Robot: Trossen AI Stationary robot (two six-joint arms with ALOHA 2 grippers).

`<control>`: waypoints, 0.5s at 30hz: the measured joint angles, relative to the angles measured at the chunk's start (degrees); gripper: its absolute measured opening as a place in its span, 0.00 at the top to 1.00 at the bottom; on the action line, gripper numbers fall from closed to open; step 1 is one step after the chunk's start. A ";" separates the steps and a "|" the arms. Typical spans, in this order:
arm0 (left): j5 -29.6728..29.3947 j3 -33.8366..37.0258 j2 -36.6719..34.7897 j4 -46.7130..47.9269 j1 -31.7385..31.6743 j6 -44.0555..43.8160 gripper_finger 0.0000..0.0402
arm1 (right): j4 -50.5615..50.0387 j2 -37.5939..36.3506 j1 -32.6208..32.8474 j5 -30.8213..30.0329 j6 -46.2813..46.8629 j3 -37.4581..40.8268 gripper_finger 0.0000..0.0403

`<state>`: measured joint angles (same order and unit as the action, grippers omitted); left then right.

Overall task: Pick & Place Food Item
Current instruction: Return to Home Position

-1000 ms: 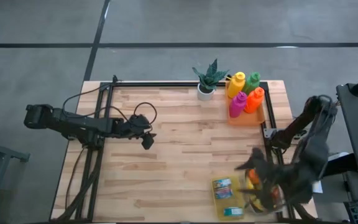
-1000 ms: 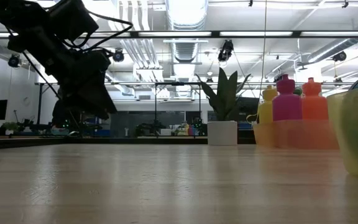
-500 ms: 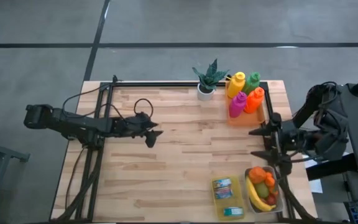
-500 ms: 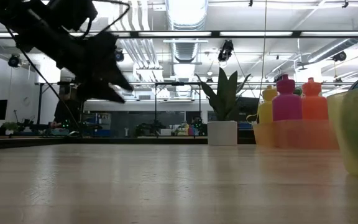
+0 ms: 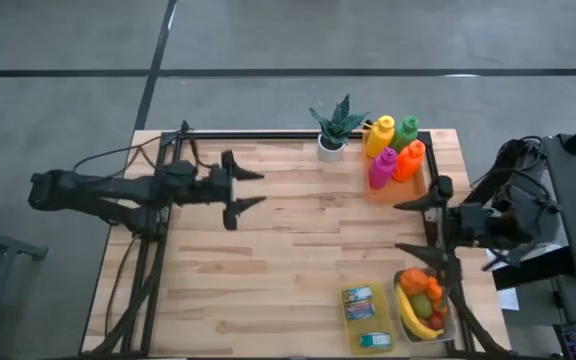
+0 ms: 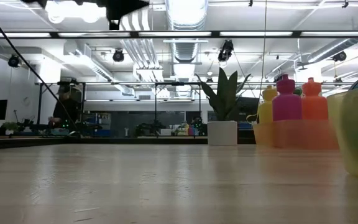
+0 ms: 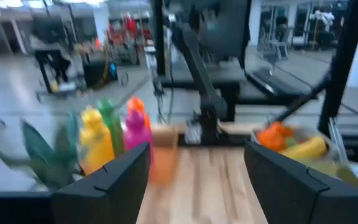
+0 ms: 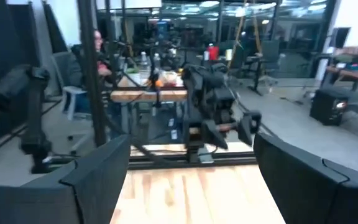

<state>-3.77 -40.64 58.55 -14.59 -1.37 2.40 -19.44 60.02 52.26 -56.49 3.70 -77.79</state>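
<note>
A clear tub of fruit (image 5: 424, 305), with a banana and oranges, stands at the table's near right corner. A yellow bin of food packs stands beside it. My right gripper (image 5: 400, 226) hovers open and empty on the far side of the tub, pointing level toward the table's left. My left gripper (image 5: 255, 189) hangs open and empty high over the table's left half, pointing level toward the right. In the low view only its dark tip (image 6: 126, 6) shows at the top. The left wrist view shows the fruit tub (image 7: 291, 143) off to the right, beyond its right finger.
An orange tray (image 5: 396, 185) with several coloured bottles (image 5: 393, 150) stands at the far right. A small potted plant (image 5: 333, 130) stands left of it. Bare wood lies in the table's middle (image 5: 308, 250). A person sits in the room beyond the table (image 8: 98, 50).
My right gripper has risen from over the fruit tub, gone toward the far edge and tipped up to level. My left gripper has risen well clear of the table, tipped up from pointing down to level and rolled about its own line. Both stay empty.
</note>
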 joint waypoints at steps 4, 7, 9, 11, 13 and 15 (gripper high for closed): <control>-0.04 -7.84 -0.82 7.43 -2.13 0.89 0.34 | 4.01 -0.58 -5.95 6.24 -0.22 4.17 0.16; -0.05 -14.15 -0.79 16.32 -3.93 0.91 0.34 | 7.18 -1.11 -11.77 14.15 0.56 7.74 0.16; -0.03 -17.56 -0.75 21.64 -5.42 2.00 0.34 | 8.22 -2.11 -15.30 19.20 0.34 9.80 0.16; -0.04 -19.39 -0.75 26.04 -6.98 2.78 0.34 | 8.79 -4.06 -18.26 22.22 0.17 11.69 0.16; -0.06 -19.91 -1.25 28.95 -8.22 1.13 0.34 | 9.23 -6.79 -20.31 23.05 0.22 13.86 0.16; -0.04 -19.11 -2.23 29.90 -8.85 -1.48 0.34 | 10.07 -9.86 -21.41 23.34 0.18 16.37 0.16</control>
<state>-3.82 -59.75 56.32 15.31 -10.22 0.92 -9.37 50.17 30.85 -33.15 3.88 -61.42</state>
